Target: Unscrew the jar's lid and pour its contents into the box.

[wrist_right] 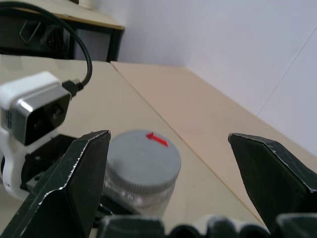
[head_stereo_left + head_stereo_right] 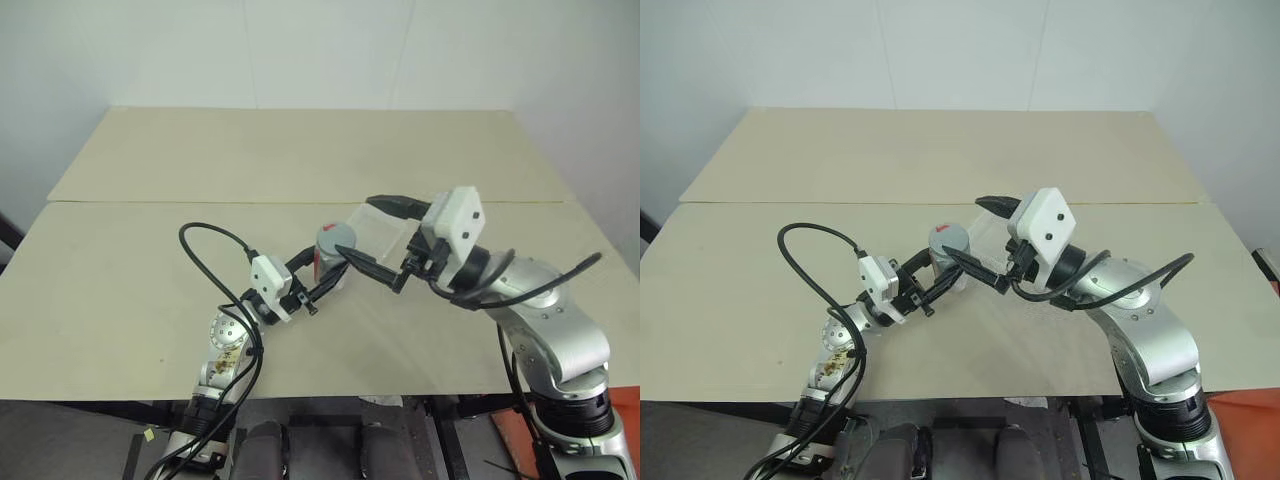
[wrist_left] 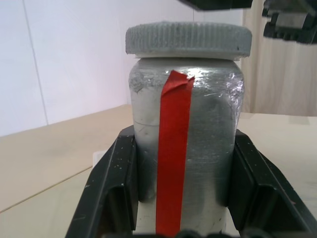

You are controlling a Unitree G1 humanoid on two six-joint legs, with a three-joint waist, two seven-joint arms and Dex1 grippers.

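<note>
**A:** Jar (image 3: 185, 144) upright above the table (image 2: 300, 160), clamped at mid-body by the left gripper (image 2: 322, 285), whose two black fingers (image 3: 111, 188) press its opposite sides; the red stripe runs straight up the wall facing that wrist. The lid (image 3: 188, 39) is on, flat and level.

**B:** And the right gripper (image 2: 378, 235)?

**A:** Spread wide and holding nothing — one finger (image 1: 74, 173) just beside the lid, the other well off on the far side, so the lid sits between them untouched.

**B:** Which way does the jar's long axis run?

**A:** Vertical, mouth up, with the lid's face towards the ceiling. A small red arrow is marked on top of the lid.

**B:** How should it handle?

**A:** Light and stiff, by the look of it — a small rigid cylinder wrapped in glossy film, so probably slick under the pads. The lid's rim is ribbed all round; that edge looks like the place to take hold for the twist, fingers on opposite sides of the rim, while the body grip resists the turn. If the wall slips, the whole jar may rotate instead of the thread.

**B:** Where is the box (image 2: 385, 228)?

**A:** On the table just to the right of the jar, clear plastic and partly hidden by the right gripper. The contents cannot be made out through the jar's wall.
</note>
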